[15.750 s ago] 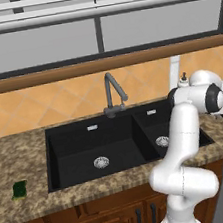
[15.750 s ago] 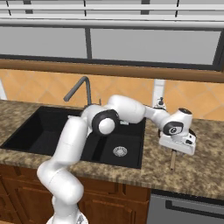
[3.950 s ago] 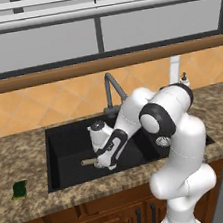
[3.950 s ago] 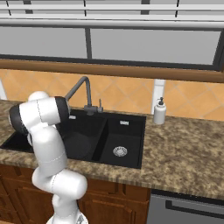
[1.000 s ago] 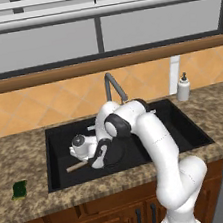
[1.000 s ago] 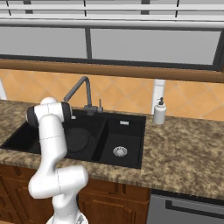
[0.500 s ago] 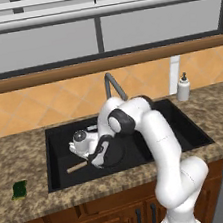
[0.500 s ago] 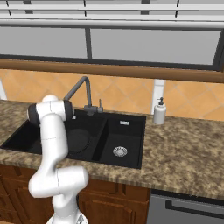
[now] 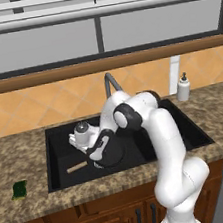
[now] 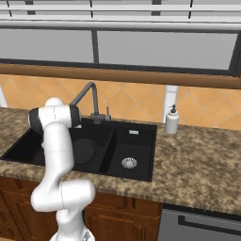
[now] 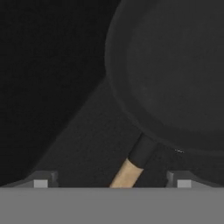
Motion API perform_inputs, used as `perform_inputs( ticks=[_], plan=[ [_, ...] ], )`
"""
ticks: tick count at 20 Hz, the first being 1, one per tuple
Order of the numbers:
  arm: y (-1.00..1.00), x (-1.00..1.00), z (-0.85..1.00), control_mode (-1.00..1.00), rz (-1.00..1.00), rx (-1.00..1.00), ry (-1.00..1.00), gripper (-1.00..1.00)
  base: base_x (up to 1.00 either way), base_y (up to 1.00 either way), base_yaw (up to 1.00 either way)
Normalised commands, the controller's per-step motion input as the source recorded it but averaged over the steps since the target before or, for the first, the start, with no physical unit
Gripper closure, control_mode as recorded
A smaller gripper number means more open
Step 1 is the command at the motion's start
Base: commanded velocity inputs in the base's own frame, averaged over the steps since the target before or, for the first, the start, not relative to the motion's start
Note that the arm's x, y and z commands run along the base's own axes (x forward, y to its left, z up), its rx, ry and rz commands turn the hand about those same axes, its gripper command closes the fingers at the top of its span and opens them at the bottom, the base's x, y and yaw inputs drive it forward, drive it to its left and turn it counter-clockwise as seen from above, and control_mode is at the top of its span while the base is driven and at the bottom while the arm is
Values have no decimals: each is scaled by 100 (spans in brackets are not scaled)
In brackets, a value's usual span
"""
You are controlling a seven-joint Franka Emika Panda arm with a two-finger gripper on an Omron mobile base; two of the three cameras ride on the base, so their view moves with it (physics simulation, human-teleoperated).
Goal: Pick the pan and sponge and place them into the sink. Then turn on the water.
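The frying pan (image 9: 110, 154) is lying flat on the floor of the large left basin of the black double-basin sink (image 9: 60, 177). Its light wooden handle (image 9: 77, 166) is pointing toward 9 o'clock in the left base view, its end resting on the basin floor.

The end effector (image 9: 80, 138) is hanging inside the same basin, above the handle, with the white arm reaching down from the 4 o'clock side. In the hand view, the two dark fingertips (image 11: 41, 180) are standing spread wide, one at each lower corner, and the handle (image 11: 127, 172) is passing between them without touching either. The end effector is gripping nothing. The pan bowl (image 11: 175, 74) is occupying the 1 o'clock part of that view.

The dark green sponge (image 9: 19, 189) is lying on the granite desk (image 9: 27, 209), left of the sink and well apart from the pan.

The dark gooseneck faucet (image 10: 89, 101) is standing behind the divider between the basins. The white soap dispenser (image 10: 172, 120) is standing on the desk at the sink's right rear corner.
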Motion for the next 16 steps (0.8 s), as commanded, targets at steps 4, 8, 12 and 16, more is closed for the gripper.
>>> perform_inputs(
  ticks=[4,8,12,16],
  plan=[
    [0,-33,92,-100,-6,3,0,-100,0,0,0],
    [0,-44,100,-100,-7,0,0,-100,0,0,0],
    [0,-36,100,-100,-3,-3,0,-100,0,0,0],
    [0,-29,100,-100,0,-4,0,-100,0,0,0]
  ],
)
